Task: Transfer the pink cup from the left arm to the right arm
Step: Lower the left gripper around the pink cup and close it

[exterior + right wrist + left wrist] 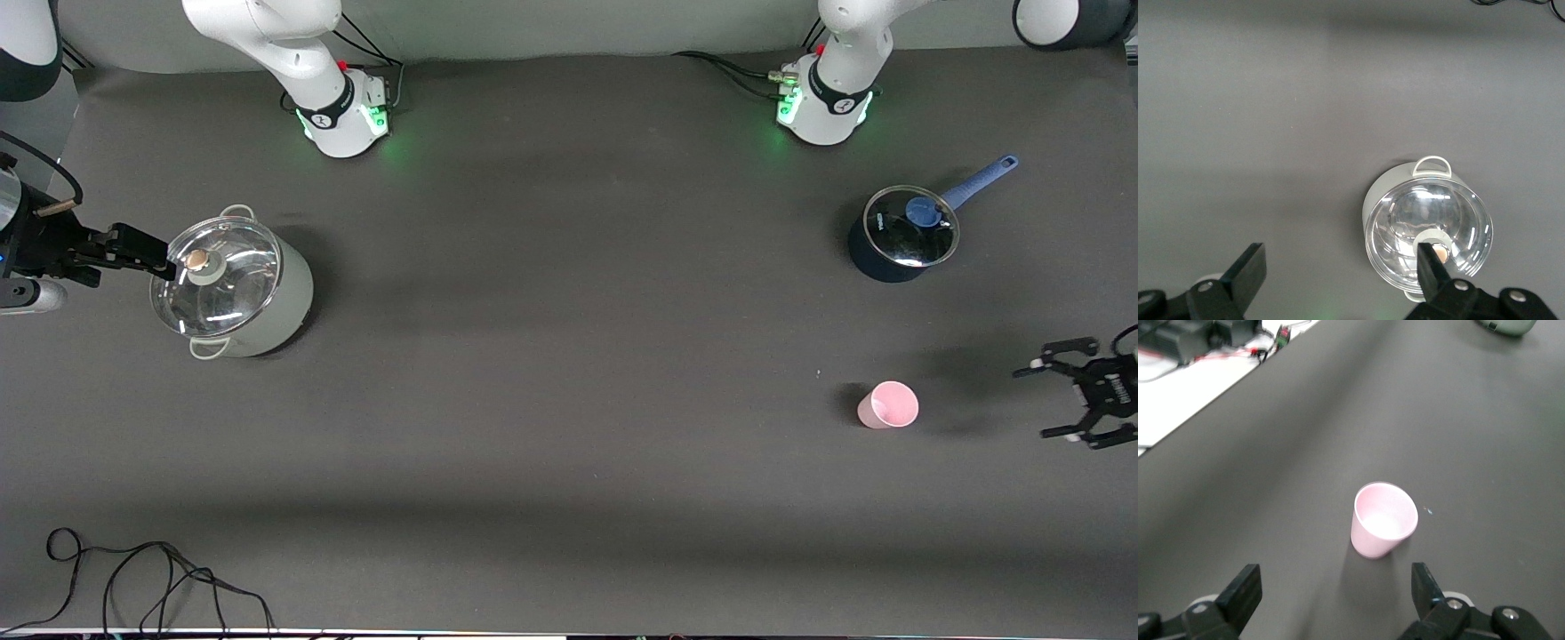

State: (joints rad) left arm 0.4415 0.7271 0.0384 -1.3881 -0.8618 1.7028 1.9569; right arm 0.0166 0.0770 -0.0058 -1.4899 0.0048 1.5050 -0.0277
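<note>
Dark table (pixel 569 400): my left gripper (pixel 1062 402) hangs low, fingers spread and empty, the upright pink cup (pixel 887 405) just ahead; my right gripper (pixel 133 252) waits, fingers apart, beside the white pot (pixel 233 286).

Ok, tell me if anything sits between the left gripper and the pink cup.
Nothing visible does. The pink cup stands upright on bare table, and the left gripper, jaws open, faces it with only dark mat between them.

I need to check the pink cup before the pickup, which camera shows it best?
The left wrist view: the pink cup stands upright, large, rim and inside visible, ahead of the open left gripper. The front view shows it small, nearer the camera than the saucepan. The right wrist view misses it.
</note>
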